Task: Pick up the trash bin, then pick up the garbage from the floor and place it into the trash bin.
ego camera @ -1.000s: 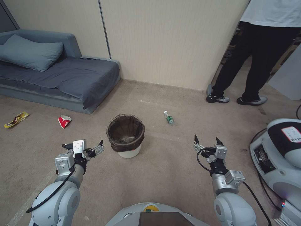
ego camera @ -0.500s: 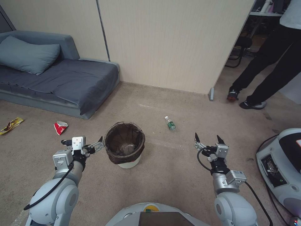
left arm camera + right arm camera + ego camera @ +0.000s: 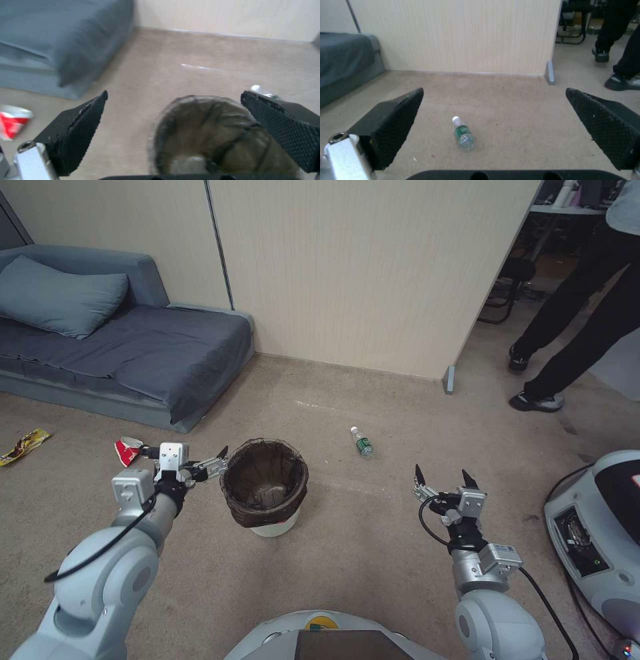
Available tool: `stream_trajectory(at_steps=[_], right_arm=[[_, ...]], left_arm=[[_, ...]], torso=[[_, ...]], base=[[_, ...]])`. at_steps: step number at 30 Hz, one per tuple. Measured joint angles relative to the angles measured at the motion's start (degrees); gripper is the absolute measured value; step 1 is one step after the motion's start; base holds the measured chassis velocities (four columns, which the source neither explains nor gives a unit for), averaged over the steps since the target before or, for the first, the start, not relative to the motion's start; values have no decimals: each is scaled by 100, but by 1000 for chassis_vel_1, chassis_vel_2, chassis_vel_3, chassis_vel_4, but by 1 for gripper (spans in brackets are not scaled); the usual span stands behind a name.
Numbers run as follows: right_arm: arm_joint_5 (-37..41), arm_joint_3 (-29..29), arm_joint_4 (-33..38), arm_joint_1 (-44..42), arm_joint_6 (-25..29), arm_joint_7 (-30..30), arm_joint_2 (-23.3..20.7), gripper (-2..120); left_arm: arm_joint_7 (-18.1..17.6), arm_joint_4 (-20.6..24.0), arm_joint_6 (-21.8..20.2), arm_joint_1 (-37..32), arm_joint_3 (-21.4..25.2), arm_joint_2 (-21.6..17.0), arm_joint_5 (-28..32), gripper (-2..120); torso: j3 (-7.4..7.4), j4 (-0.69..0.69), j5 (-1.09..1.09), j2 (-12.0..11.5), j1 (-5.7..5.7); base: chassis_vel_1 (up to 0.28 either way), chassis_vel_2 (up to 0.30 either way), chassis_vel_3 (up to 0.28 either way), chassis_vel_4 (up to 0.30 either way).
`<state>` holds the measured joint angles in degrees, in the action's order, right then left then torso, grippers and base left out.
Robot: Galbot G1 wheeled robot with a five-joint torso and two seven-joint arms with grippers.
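Trash bin (image 3: 265,483) upright on floor; left gripper (image 3: 212,468) beside rim, fingers released. Risk: thin liner grip slips, bin tips. Right gripper (image 3: 440,481) released, idle.

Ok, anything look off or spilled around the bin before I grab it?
Nothing spilled. The bin stands upright, its bag over the rim. The litter lies on the floor: a bottle on its side, a red wrapper and a yellow wrapper near the sofa. The left gripper is open beside the rim.
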<state>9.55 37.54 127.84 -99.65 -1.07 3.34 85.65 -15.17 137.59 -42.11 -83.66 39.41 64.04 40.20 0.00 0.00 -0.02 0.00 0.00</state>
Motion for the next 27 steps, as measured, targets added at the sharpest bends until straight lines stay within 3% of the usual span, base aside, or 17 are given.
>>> stream_trajectory(at_steps=[2,6,14,22,27], right_arm=[[-15,-23,-23,8,1,4,-14,100],[-24,-90,-110,84,-4,9,-66,100],[-120,-155,-230,93,49,21,26,100],[-210,-355,-342,181,50,54,56,100],[-230,-399,-389,185,64,70,72,100]], left_arm=[[-154,-186,-2,215,-60,-163,631,100],[-407,-521,-2,465,-132,-373,1252,100],[-777,-1255,-4,960,-680,-551,1799,100],[-998,-1666,-5,1056,-899,-555,1877,100],[-1283,-1959,-4,1174,-1094,-579,2017,100]], torso=[[0,-1,0,0,0],[0,1,2,0,0],[1,-2,1,0,0],[1,3,1,0,0],[0,-2,2,0,0]], base=[[0,0,0,0],[0,0,0,0],[0,0,0,0],[0,0,0,0],[0,0,0,0]])
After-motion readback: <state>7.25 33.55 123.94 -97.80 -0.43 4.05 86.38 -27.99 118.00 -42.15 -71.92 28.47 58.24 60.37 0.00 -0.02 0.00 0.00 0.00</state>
